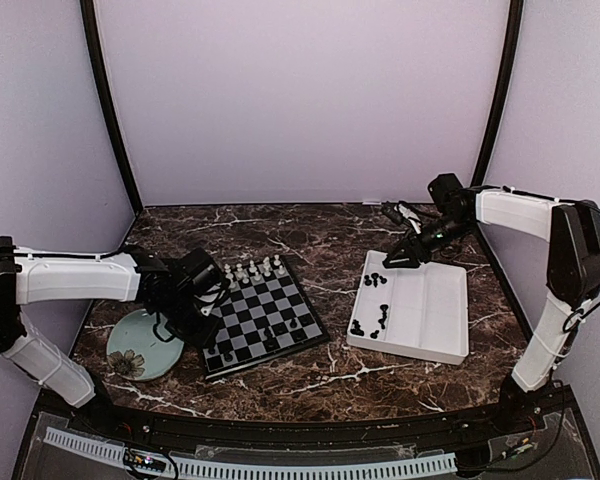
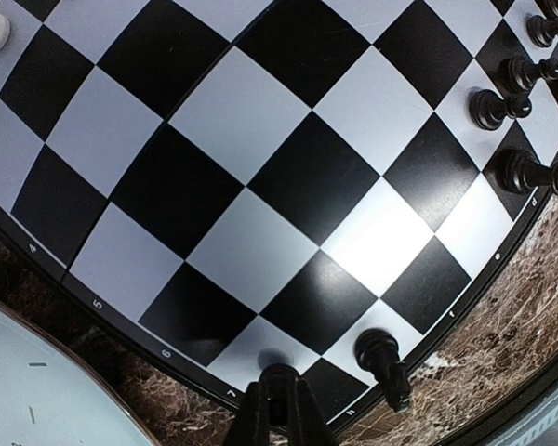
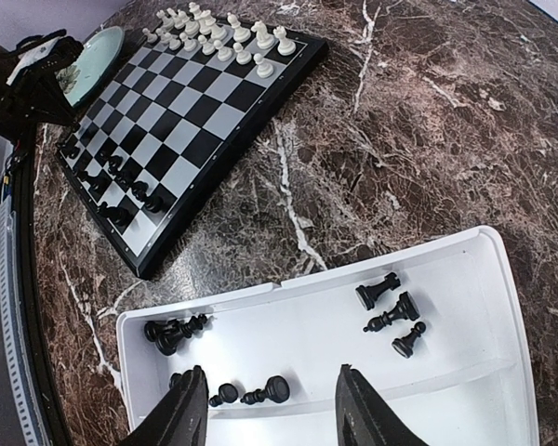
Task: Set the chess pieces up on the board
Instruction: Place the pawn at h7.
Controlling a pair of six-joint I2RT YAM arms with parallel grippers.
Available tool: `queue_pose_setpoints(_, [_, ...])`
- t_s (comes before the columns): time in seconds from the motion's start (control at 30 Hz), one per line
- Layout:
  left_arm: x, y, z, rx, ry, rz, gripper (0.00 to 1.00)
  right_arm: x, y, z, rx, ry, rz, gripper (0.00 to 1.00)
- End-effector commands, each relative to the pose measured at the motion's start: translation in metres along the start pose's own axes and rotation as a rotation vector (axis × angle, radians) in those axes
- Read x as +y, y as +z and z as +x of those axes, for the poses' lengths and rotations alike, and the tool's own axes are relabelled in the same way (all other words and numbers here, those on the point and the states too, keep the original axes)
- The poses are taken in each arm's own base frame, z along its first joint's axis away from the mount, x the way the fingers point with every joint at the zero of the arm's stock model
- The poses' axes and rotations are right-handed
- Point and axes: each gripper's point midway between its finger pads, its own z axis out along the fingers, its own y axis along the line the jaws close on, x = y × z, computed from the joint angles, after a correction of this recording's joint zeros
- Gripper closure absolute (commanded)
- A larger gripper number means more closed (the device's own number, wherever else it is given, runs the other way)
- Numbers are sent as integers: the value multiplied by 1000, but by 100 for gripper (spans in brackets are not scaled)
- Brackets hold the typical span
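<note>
L fingers closed on a black piece at board edge, border reads 4, 5, 6, 7. R fingers spread over tray w/ black pieces.

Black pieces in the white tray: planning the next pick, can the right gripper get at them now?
Probably yes: the right gripper hangs open over the tray, and the black pieces lie loose and uncovered, nothing between.

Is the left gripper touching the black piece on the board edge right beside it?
Apart. The left wrist view shows bare board squares between the left gripper and the black piece.
</note>
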Motion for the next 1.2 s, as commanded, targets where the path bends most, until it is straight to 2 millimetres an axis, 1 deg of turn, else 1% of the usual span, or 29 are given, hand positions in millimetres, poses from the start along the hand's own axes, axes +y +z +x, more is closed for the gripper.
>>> queue_pose_setpoints(0.0, [1,6,7,25,-5,-2,99,1,0,-8,-12,-32,5,51])
queue_pose_setpoints(0.43, [4,7,8,37,-13,-21,91,2,1,-6,-11,-32,-1,51])
queue_pose_setpoints(0.6, [3,4,7,31,-16,-19,83,4,0,-5,-11,-37,-6,52])
queue_pose_setpoints(0.73, [1,-3,3,12,-22,-11,76,6,-2,-5,-8,-49,-7,51])
queue_pose_setpoints(0.83, [-3,-15,-6,-15,-25,5,70,8,-3,-3,9,-74,-9,51])
queue_pose_setpoints(0.87, [-3,-20,-6,-15,-25,6,70,8,-4,-2,19,-80,-8,51])
queue_pose_setpoints(0.9, [-6,-27,-12,-33,-22,11,69,8,-5,0,32,-106,-6,51])
queue_pose_setpoints(0.93, [-5,-32,-12,-31,-20,8,67,8,-6,2,46,-130,-2,51])
queue_pose_setpoints(1.0, [-7,-53,-31,-96,-10,-1,65,8,-7,7,87,-189,6,51])
queue_pose_setpoints(1.03, [-5,-59,-37,-122,-8,-15,65,8,-6,11,113,-223,6,51])
queue_pose_setpoints(1.07, [-9,-72,-50,-170,-5,-5,65,8,-5,15,143,-259,2,51])
queue_pose_setpoints(1.1, [-10,-77,-56,-195,-6,-5,64,9,-2,19,179,-297,-2,51])
queue_pose_setpoints(1.13, [-15,-88,-69,-245,-11,13,64,7,2,25,228,-327,1,52])
queue_pose_setpoints(1.17, [-18,-93,-75,-269,-15,24,64,5,6,29,276,-370,11,53])
